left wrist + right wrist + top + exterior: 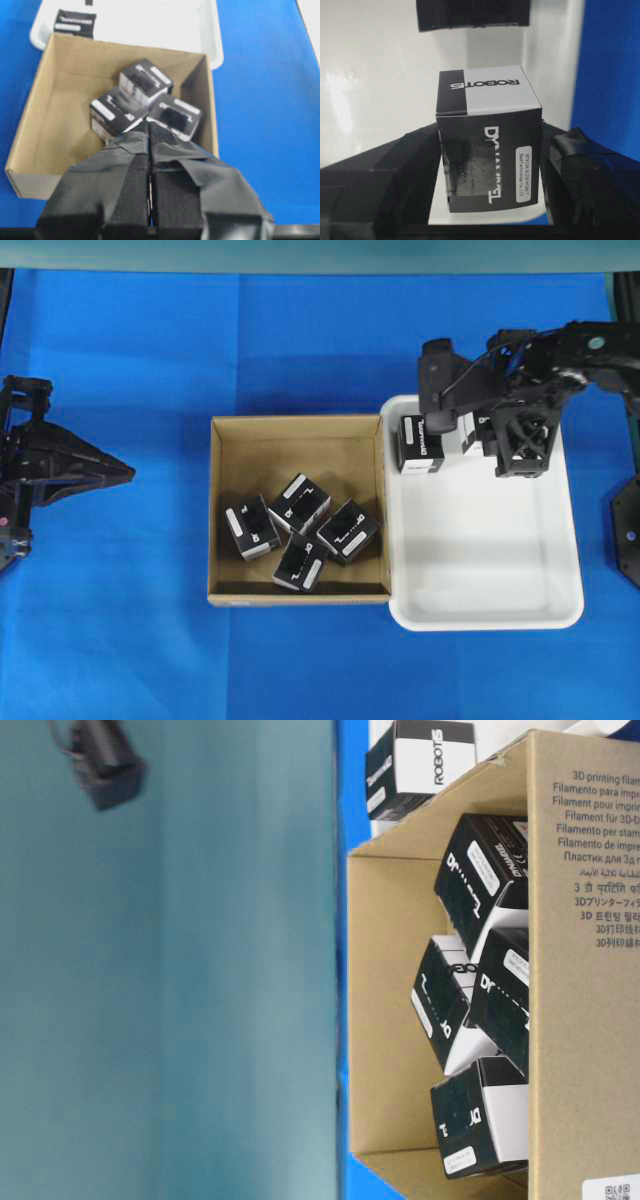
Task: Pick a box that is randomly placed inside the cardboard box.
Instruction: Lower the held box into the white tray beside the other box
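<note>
The box sits clamped between the fingers of the right gripper, over the upper middle of the white tray at the right of the overhead view. Four more black cartons lie clustered in the cardboard box at centre. The left gripper, at the far left edge, has its jaws pressed together, holding nothing.

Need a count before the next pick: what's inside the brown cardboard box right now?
Four small black cartons with white labels cluster toward the lower side of the brown cardboard box in the overhead view. Whether anything lies beneath them cannot be seen.
</note>
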